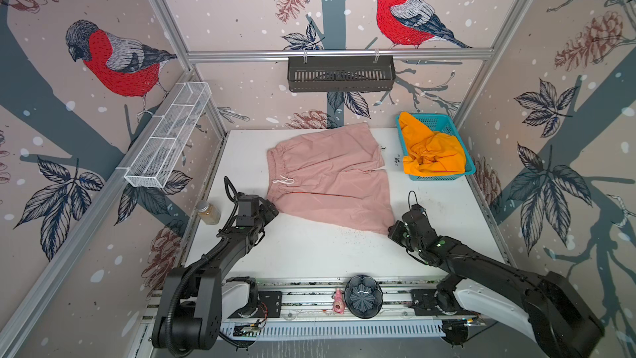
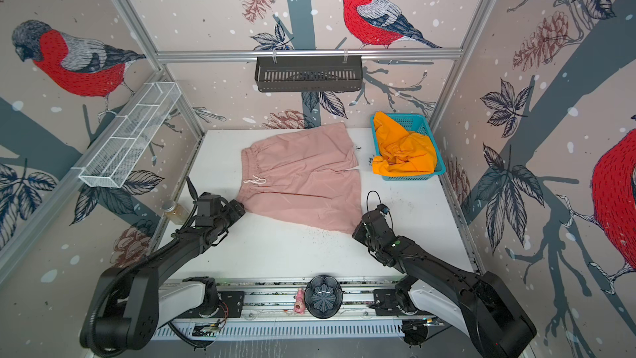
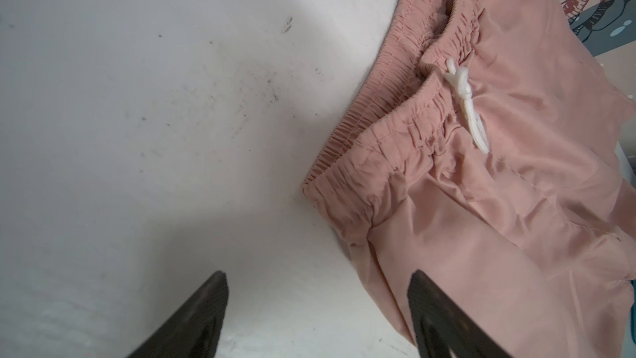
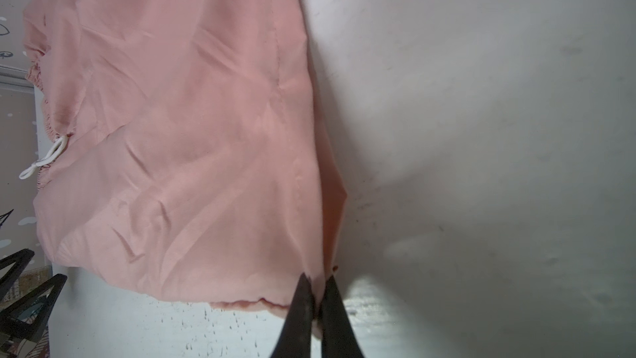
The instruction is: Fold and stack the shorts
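My right gripper (image 4: 318, 282) is pinching the near-right hem corner of the pink shorts (image 1: 330, 173), its jaws pressed together on the fabric. My left gripper (image 3: 318, 273) is reaching to the near-left waistband corner with its jaws apart. The pink shorts are lying spread flat on the white table (image 1: 309, 253), waistband to the left. The orange shorts (image 1: 430, 153) are sitting bunched in a blue basket (image 1: 444, 122) at the far right.

pink shorts (image 1: 330, 173): thin cloth, matt, softly creased
drawstring (image 1: 283, 180): white woven cord
orange shorts (image 1: 430, 153): matt cloth, crumpled
basket (image 1: 440, 176): blue plastic, perforated mesh
tabletop (image 1: 309, 253): white, smooth, matt, scuffed
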You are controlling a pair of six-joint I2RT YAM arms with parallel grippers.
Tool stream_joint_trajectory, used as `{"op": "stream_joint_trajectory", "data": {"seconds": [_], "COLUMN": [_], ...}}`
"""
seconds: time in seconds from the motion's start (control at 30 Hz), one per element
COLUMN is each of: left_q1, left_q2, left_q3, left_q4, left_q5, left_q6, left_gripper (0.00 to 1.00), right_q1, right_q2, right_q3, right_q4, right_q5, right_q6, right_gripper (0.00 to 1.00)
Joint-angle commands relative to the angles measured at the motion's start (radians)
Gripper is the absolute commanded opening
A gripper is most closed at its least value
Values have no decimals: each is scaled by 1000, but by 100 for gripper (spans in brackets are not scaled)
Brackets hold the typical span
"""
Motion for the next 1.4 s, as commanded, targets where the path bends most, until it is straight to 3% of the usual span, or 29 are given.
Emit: {"op": "stream_joint_trajectory", "data": {"seconds": [0.0,0.37,0.67,0.97,1.37], "left_q1": [3,4,3,4,1], "left_q2": [57,234,256,195,-32], "left_q3": [26,95,188,230,337], "left_q4": [73,122,8,-106,-456], "left_q5": [31,47,-14,60,152], "left_q6": [0,27,124,180,248], "left_gripper": [81,54,0,0,0], "right_q1": [1,-4,-27,-64,-75], "right_q2": [-11,-65,-56,-86,-247], "right_q3": [7,18,53,168,323], "right_q4": [14,-39,-28,-111,-251], "right_q5": [22,76,109,161,234], "right_q6": [-29,-79,-177,-315,-487], "right_gripper": [9,4,2,1,1]}}
